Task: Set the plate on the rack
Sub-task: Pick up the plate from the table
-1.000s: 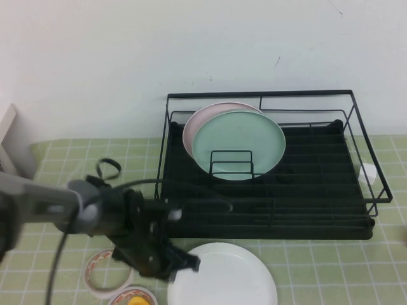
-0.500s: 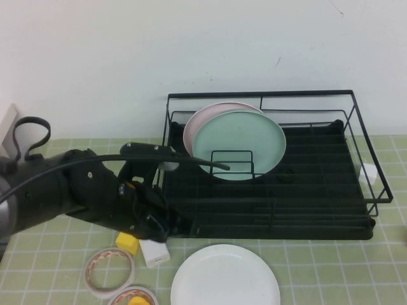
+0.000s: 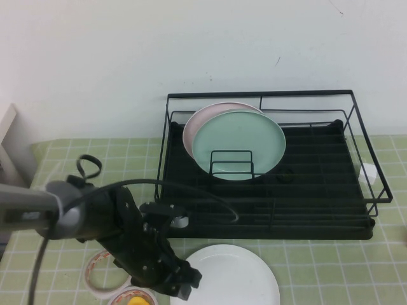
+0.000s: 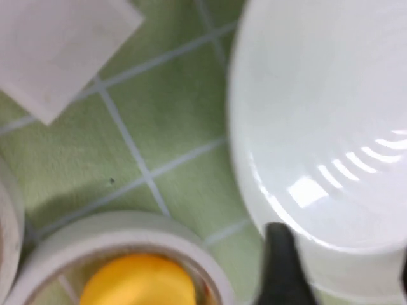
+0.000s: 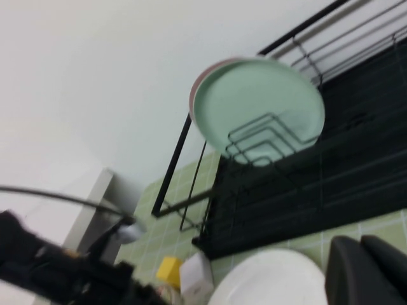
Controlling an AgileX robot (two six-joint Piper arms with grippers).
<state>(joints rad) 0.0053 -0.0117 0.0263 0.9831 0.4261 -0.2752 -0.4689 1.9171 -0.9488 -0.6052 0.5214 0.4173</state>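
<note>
Plate [image 3: 227,276] flat before rack [image 3: 267,190], left claw [image 3: 184,284] spread at its rim; right claw [image 5: 365,270] unreadable.

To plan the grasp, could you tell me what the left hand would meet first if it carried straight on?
Most likely the plate's rim: the left hand points at its near-left edge, almost touching. Right hand is moving slowly.

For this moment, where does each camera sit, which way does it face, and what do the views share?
High view: raised on the robot's side, angled down at the rack and white plate; the left arm shows, left gripper at the plate's near-left edge.
Left wrist view: close above the mat, facing the plate's rim; one dark finger shows.
Right wrist view: off to the side, facing the rack; right gripper low in the corner.
All share the white plate.
</note>
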